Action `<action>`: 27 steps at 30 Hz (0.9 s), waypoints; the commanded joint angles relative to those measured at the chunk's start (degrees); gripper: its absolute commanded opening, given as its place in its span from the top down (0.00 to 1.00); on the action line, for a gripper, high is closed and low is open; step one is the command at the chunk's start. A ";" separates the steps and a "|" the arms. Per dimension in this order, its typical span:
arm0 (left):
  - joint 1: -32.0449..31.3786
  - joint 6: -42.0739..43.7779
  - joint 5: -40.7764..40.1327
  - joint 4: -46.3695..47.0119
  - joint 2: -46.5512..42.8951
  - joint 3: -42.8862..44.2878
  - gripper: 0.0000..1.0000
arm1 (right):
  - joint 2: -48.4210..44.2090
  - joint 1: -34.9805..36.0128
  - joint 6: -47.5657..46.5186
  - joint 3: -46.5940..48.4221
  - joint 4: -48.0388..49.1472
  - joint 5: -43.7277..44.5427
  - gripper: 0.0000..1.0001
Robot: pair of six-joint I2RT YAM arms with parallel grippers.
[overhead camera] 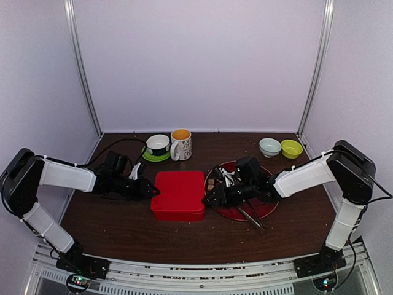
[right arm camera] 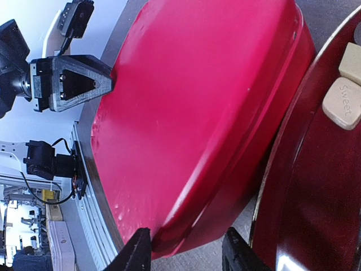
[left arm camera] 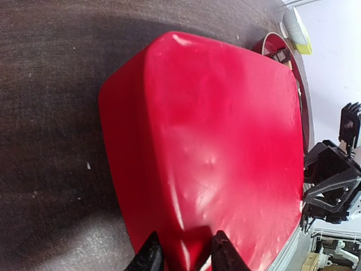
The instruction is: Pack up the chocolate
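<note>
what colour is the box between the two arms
The box is glossy bright red all over, seen best in the left wrist view.

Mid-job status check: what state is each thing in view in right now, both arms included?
red box: lid on, shut.
left gripper: fingers shut on the box's rim.
right gripper: open, fingers straddling the opposite edge.
red plate: holds chocolate pieces and tongs, unpacked.
mug: upright.
cup: upright on green saucer.
pale bowl: upright.
yellow-green bowl: upright.
</note>
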 commanded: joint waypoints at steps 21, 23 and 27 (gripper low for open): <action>-4.34 1.26 -6.92 -7.10 2.15 3.22 0.71 | 3.48 3.44 5.08 -3.26 1.31 -3.55 0.74; -4.49 1.24 -6.63 -6.85 2.53 3.27 0.71 | 3.68 4.05 4.53 -3.79 1.06 -4.02 0.76; -4.67 1.42 -6.06 -6.72 3.31 3.48 0.71 | 4.23 4.30 4.66 -5.59 1.85 -3.97 0.79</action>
